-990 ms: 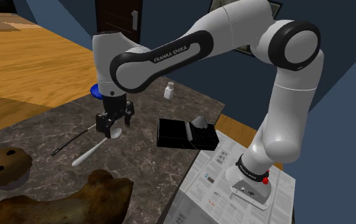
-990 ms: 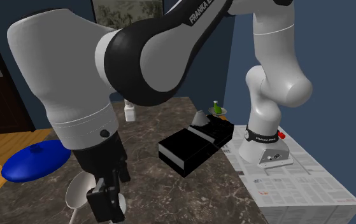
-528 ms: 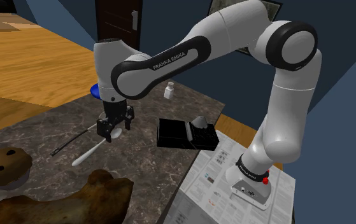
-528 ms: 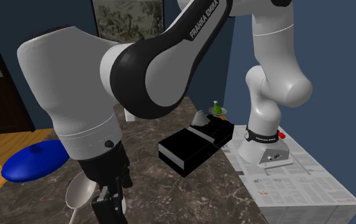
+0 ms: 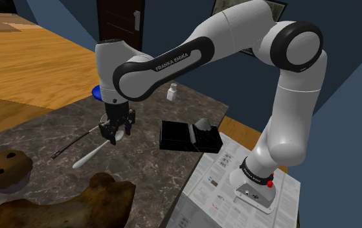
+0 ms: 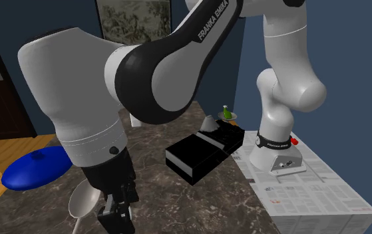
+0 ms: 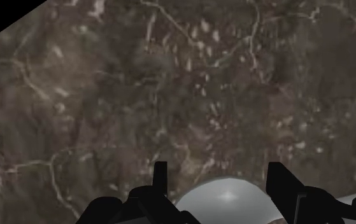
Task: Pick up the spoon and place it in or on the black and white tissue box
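Nearest in the shoulder view, a brown lumpy mass (image 5: 69,206) sits on the counter (image 5: 153,171). Just beyond it I see the white spoon (image 5: 90,155) lying flat, handle toward the near side. My gripper (image 5: 116,134) hangs low over the spoon's bowl, fingers (image 7: 160,184) spread apart with the bowl between them; I can't tell if they touch it. Farther right, well apart, rests the black tissue box (image 5: 187,137). Farthest stand a white bottle (image 5: 171,92) and a blue plate (image 5: 96,92).

The jaws are covering part of the spoon (image 5: 90,155), and the wrist view's edge is cropping its bowl.
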Robot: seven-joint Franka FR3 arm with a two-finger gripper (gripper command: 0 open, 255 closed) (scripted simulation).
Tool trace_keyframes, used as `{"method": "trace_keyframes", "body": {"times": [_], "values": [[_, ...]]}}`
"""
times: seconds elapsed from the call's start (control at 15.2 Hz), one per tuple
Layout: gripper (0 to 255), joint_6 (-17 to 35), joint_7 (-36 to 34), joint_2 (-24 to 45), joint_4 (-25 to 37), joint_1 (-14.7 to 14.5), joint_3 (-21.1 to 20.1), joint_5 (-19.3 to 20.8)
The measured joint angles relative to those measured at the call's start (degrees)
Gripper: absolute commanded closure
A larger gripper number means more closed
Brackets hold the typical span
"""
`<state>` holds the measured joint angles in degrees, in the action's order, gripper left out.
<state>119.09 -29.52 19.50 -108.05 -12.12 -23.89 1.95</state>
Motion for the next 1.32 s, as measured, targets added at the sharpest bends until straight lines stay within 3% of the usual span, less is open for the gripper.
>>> {"method": "trace_keyframes", "body": {"times": [0.4,1.32], "values": [[255,-0.3,0.03,-0.13,0.16,0.02,-0.03,-0.06],[255,-9.39,0.5,-4.74,5.01,0.62,-0.78,-1.98]]}}
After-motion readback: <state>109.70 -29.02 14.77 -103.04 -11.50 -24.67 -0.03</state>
